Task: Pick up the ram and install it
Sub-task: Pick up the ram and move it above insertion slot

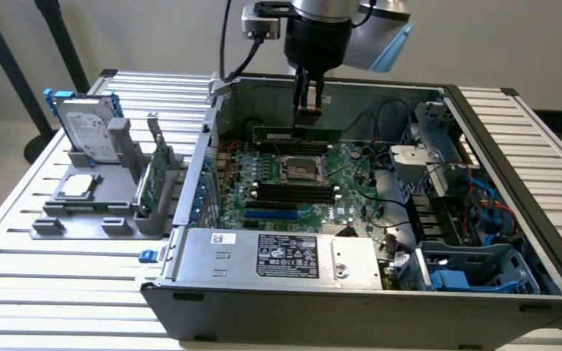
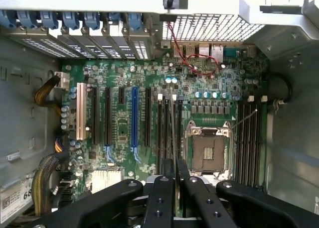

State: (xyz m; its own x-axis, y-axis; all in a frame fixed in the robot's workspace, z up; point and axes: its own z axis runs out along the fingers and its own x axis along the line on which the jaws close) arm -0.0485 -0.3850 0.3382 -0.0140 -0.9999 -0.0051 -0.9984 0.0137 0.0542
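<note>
Gripper is reaching down into the open computer case and is pinching the ram by its upper edge, with the claw closed on it near the middle of its length. The ram is hanging in the air above the motherboard, clear of it, toward the case's far wall as the exterior view sees it. It is standing on edge with its green face turned to that camera — long axis lying level, one end pointing to the exterior view's left and the other to its right. That is parallel to the black memory slots beside the CPU socket. In the wrist view the fingers are sitting close together, with a thin strip running out between them in line with the long black slots on the board — which slot it is over I cannot tell. On the slatted table, outside the case wall at the exterior view's left, a grey holder is carrying a hard drive upright and a green expansion card on edge.
</note>
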